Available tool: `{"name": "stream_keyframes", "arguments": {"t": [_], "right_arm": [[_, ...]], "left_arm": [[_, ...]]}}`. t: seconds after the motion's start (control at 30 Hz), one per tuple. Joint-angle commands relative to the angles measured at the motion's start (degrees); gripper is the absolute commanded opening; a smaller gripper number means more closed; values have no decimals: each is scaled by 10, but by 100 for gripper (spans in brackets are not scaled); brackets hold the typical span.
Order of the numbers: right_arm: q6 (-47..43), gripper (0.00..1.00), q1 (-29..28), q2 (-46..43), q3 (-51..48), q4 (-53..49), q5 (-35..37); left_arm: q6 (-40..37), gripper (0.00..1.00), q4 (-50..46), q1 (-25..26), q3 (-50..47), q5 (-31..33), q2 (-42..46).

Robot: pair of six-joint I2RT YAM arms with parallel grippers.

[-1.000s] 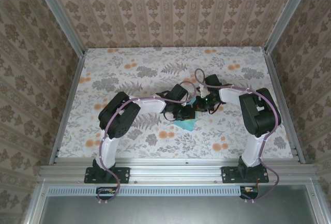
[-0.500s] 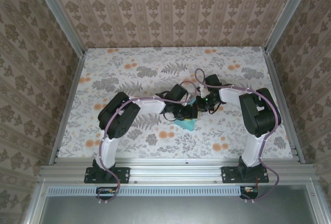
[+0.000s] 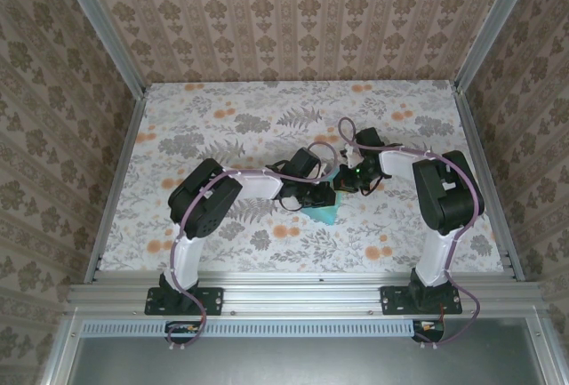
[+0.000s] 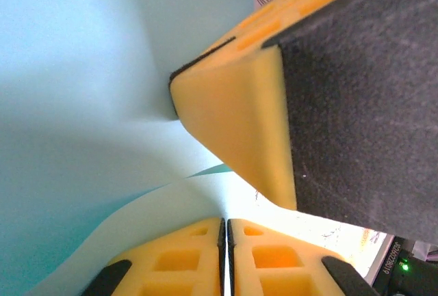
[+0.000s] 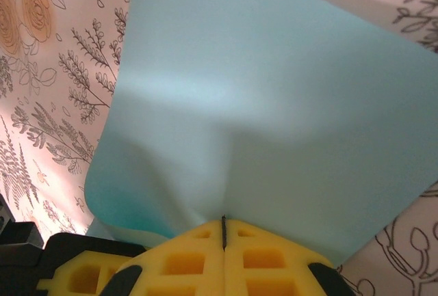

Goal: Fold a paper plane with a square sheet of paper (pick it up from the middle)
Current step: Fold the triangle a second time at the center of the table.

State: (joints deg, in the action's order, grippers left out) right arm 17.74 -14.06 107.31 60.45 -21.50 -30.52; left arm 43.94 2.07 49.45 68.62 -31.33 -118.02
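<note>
Sheet (image 3: 322, 214) pinched up from the table (image 3: 222, 127) at its middle, between the two wrists, with one turquoise corner pointing toward the near edge; whether that corner rests on the table cannot be told. Right gripper (image 5: 223, 222): clenched on the sheet, pads flush, a soft ridge rising through the paper from their seam. Left gripper (image 4: 224, 226): pads nearly together with the paper running into their narrow gap, so apparently closing on it too; a right finger (image 4: 233, 132) stands just in front, against the paper. Change over the last second: in the overhead view the left wrist has edged slightly toward its own side and its jaws have drawn in, while the right gripper and the corner have hardly moved. Judgement: both arms now work at the sheet near its middle, which suits a first centre fold; no sharp crease shows, so the task looks early
</note>
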Motion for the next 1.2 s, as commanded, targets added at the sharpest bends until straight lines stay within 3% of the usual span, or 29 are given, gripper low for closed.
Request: {"name": "stream_keyframes", "arguments": {"t": [0.0, 0.33, 1.17], "right_arm": [[-6, 6, 7, -31, -1, -38, -9], [48, 6, 9, -86, -53, -6, -64], [75, 3, 12, -79, -122, 17, -31]], "left_arm": [[-19, 11, -9, 1, -19, 11, 0], [-19, 9, 2, 1, -24, 5, -6], [-8, 9, 31, -1, -34, -9, 0]]}}
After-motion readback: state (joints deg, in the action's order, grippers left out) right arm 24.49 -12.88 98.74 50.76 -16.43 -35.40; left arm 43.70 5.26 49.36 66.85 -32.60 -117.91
